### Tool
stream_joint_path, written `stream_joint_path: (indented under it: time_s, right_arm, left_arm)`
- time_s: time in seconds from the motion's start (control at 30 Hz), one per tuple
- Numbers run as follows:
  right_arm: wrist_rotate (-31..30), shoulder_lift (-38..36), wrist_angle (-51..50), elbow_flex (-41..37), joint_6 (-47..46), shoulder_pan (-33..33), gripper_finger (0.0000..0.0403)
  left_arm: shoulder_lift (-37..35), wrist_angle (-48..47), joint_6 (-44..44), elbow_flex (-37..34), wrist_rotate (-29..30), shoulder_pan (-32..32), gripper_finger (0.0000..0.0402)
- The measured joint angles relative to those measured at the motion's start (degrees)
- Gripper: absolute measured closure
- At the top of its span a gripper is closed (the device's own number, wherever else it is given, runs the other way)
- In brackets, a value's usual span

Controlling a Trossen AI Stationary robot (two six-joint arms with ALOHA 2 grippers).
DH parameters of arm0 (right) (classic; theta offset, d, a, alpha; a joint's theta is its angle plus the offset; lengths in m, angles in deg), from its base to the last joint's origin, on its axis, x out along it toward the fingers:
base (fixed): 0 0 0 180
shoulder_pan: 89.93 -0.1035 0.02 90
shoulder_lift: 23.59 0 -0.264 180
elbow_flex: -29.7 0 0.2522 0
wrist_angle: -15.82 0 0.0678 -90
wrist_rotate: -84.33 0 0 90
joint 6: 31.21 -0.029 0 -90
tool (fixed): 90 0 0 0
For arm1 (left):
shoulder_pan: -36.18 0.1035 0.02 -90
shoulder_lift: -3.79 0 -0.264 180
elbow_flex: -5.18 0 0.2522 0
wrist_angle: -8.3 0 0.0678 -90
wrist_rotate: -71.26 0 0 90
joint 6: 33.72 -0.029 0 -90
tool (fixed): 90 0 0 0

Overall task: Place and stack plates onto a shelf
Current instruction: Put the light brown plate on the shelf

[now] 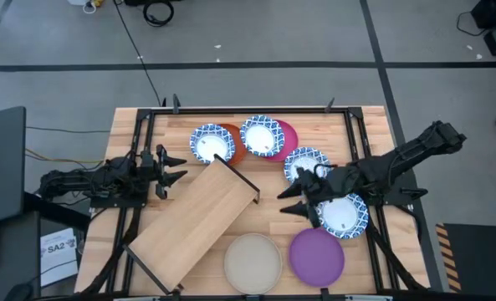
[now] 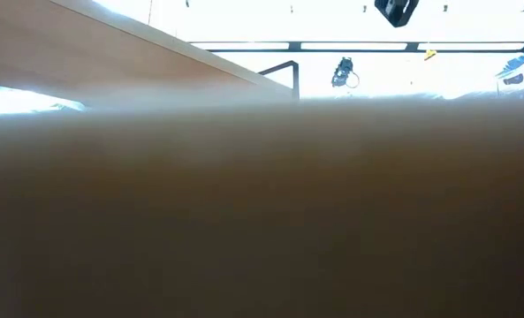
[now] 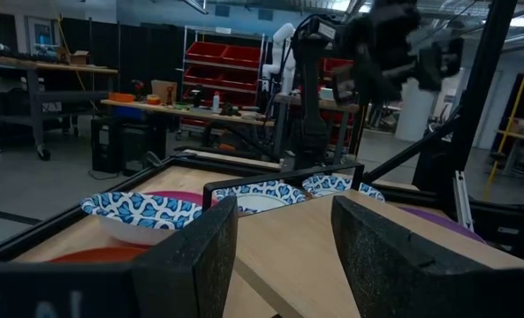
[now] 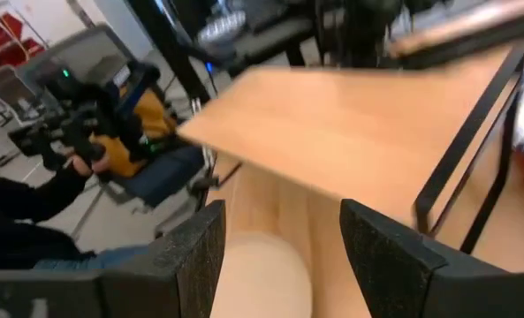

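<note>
Slatted wooden table top (image 1: pixel 373 125) inside a black metal frame, on a grey floor crossed by dark lines. A dark desk edge and a white label sheet sit off the table's left side.

Left gripper (image 1: pixel 174 170) hovers at the table's left edge, fingers spread apart and holding nothing, pointing at the shelf (image 1: pixel 193 219). The shelf, a light wood board on thin black legs, lies diagonally across the middle-left of the table.

Beyond the shelf's far end: a blue-and-white plate (image 1: pixel 210 143) resting on an orange plate (image 1: pixel 234 146); next to it a second patterned plate (image 1: pixel 261 136) on a magenta plate (image 1: pixel 285 138). A third patterned plate (image 1: pixel 306 161) lies just right of those.

Near edge: a beige plate (image 1: pixel 253 261) by the shelf's right side, a purple plate (image 1: pixel 317 255) beside it.

Right gripper (image 1: pixel 298 201) sits centre-right, between the shelf's end and the fourth patterned plate (image 1: pixel 346 215), which lies partly under the arm. Fingers apart, empty; its wrist view looks over the beige plate toward the shelf board.

Low view is almost wholly blocked by a blurred tan surface; only the shelf's edge and a bright strip of the room show.

Room: left wrist view shows workbenches and racks of red bins; right wrist view shows a seated person holding a dark handheld device.
</note>
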State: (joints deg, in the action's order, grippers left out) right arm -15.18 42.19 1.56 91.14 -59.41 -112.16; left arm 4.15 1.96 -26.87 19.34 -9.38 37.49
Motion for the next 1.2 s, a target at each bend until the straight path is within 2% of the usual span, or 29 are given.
stream_joint_path:
  time_s: [0.33,0.7,0.97,1.2]
  right_arm:
    - [0.41,10.36,-0.12,0.00,-6.80,-1.25,0.0174]
    - [5.49,20.49,-0.05,0.00,-15.26,-1.27,0.0174]
    - [10.61,27.29,1.28,0.00,-15.81,-1.27,0.0174]
    - [12.58,31.62,5.37,0.00,-15.81,-1.27,0.0174]
  left_arm:
    - [0.00,0.02,0.00,-0.01,0.00,0.02,0.0210]
    - [0.00,0.02,0.00,-0.01,0.00,0.01,0.0210]
    - [0.00,0.01,0.00,-0.01,0.00,0.01,0.0210]
    - [0.00,0.00,0.00,0.00,0.00,0.01,0.0210]
